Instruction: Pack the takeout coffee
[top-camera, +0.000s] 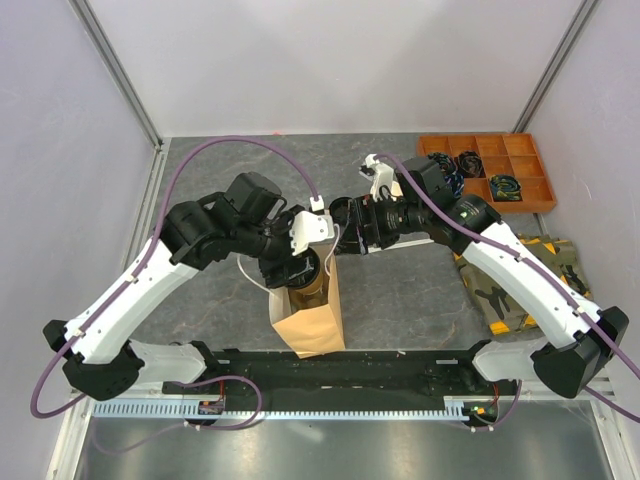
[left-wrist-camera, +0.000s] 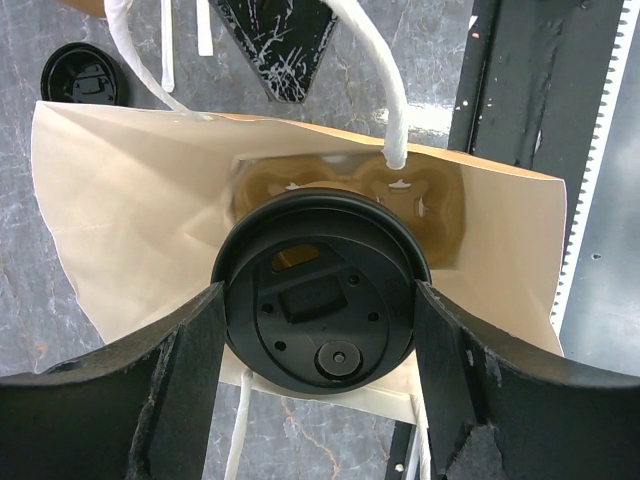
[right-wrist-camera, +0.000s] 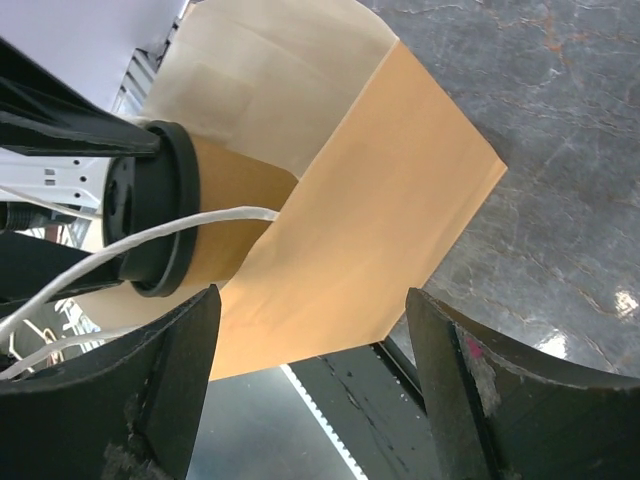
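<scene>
Left end effector (left-wrist-camera: 318, 300) clasps lidded cup (right-wrist-camera: 232, 212) at mouth of bag (left-wrist-camera: 130, 200) holding carrier (left-wrist-camera: 400, 195).

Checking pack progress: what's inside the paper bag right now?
The moulded-pulp cup carrier sits deep inside the paper bag. The lidded cup held at its mouth covers most of the inside, so any cups already loaded can't be seen.
</scene>
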